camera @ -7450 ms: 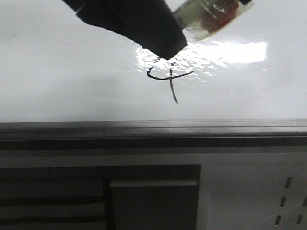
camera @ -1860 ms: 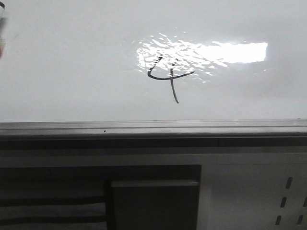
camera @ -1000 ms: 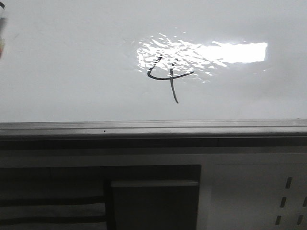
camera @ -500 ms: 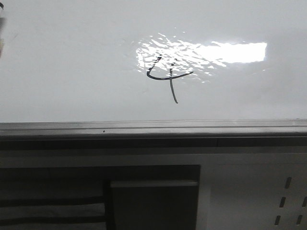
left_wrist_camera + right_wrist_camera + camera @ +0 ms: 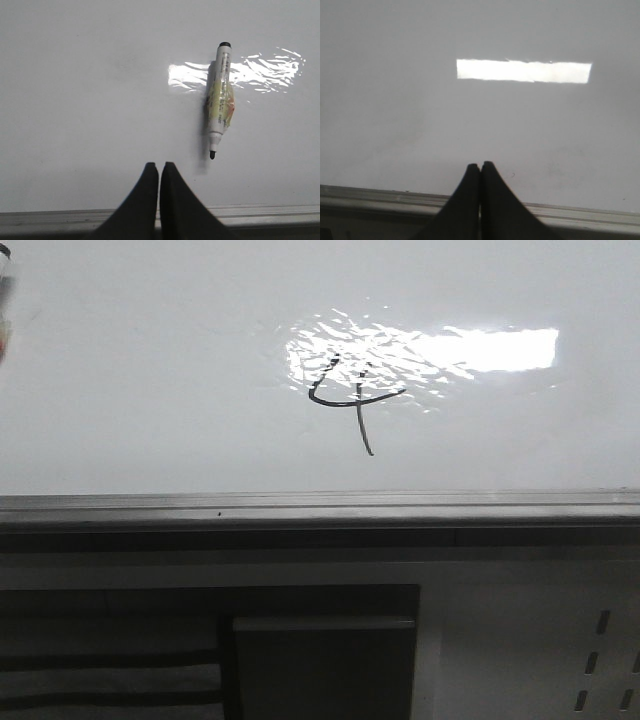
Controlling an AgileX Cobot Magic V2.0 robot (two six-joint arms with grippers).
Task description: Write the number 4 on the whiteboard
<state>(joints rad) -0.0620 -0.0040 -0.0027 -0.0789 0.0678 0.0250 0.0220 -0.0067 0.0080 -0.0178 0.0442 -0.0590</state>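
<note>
4 (image 5: 345,400) finished on board (image 5: 150,390), arm gone from front view.
Marker (image 5: 220,100) lying free near left edge; left gripper (image 5: 159,170) and right gripper (image 5: 480,169) both closed, empty.

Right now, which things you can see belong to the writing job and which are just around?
Part of the job:
- number 4, already drawn
- whiteboard
- marker, uncapped, lying free on the board

Just around:
- perforated panel
- left gripper and right gripper, both shut, empty
</note>
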